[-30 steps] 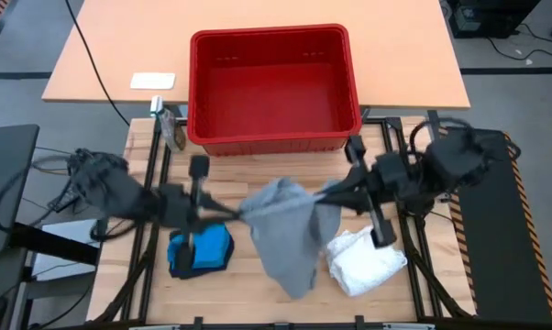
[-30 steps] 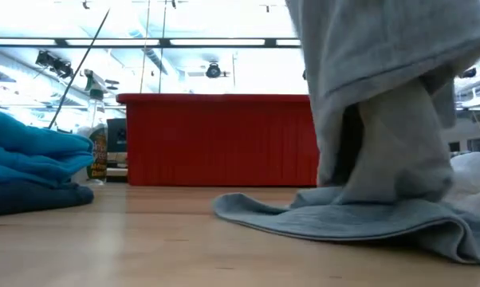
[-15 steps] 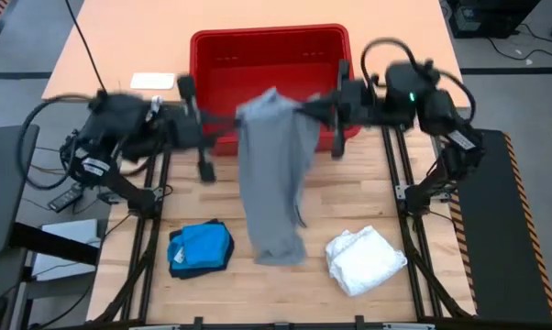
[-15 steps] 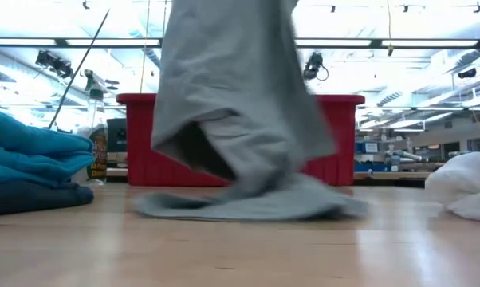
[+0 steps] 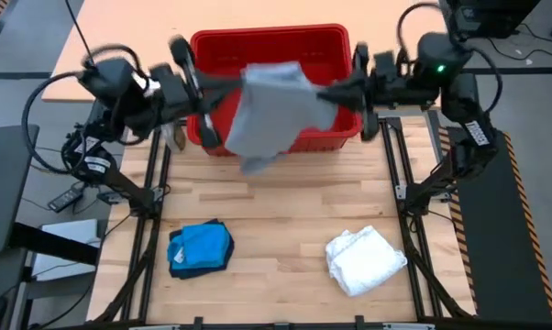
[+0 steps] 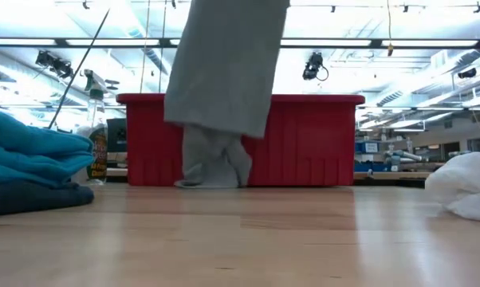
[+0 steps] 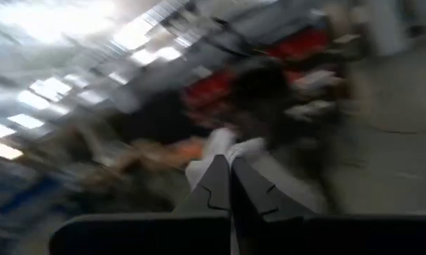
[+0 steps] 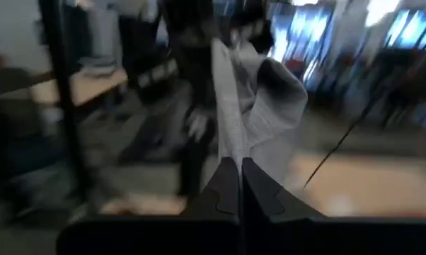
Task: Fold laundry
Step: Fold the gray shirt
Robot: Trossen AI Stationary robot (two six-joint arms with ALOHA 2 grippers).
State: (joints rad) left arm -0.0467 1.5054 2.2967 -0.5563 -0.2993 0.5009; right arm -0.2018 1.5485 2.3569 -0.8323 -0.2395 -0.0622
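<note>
Grey garment (image 5: 271, 108) hangs limp over the tabletop's far edge, before the red basket (image 5: 340, 128) — left hand (image 5: 228, 84) and right hand (image 5: 324, 93) each clamped shut on a top corner. It's soft, light — keep your corner grips.

Overhead looks down; low camera faces red basket (image 6: 240, 139) both share.

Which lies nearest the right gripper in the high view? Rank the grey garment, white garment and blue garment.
From the right gripper:
1. Grey garment, held at the gripper, over the red basket.
2. White garment, near edge, right.
3. Blue garment, near edge, left.
</note>
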